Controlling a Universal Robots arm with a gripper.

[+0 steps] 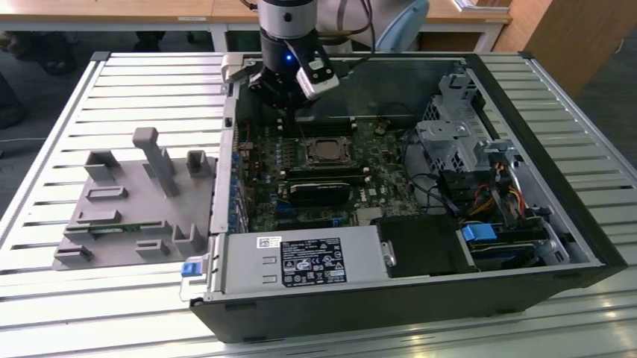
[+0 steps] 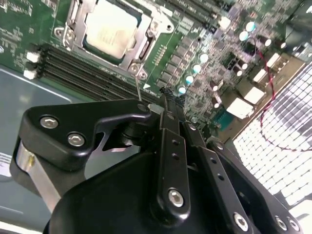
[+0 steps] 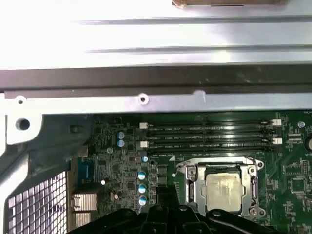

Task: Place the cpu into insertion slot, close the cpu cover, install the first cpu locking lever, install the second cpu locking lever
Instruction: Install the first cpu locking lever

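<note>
Exterior view: an open black computer case lies on a pale slatted metal table, next to a grey moulded plastic tray. The black gripper hangs over the green circuit board, just beside the square silver-rimmed insertion slot, where the cpu sits flat.

Second wrist view: the cpu shows a matt, pale beige metal face, and the thin stamped silver cover lies down around its edges. Long black memory slots run alongside. The gripper is clenched with its fingers together and nothing seen between them. A thin wire rod rises from the cover's corner beside it.

First wrist view: the cpu is framed by the cover, with the gripper just beside it
</note>
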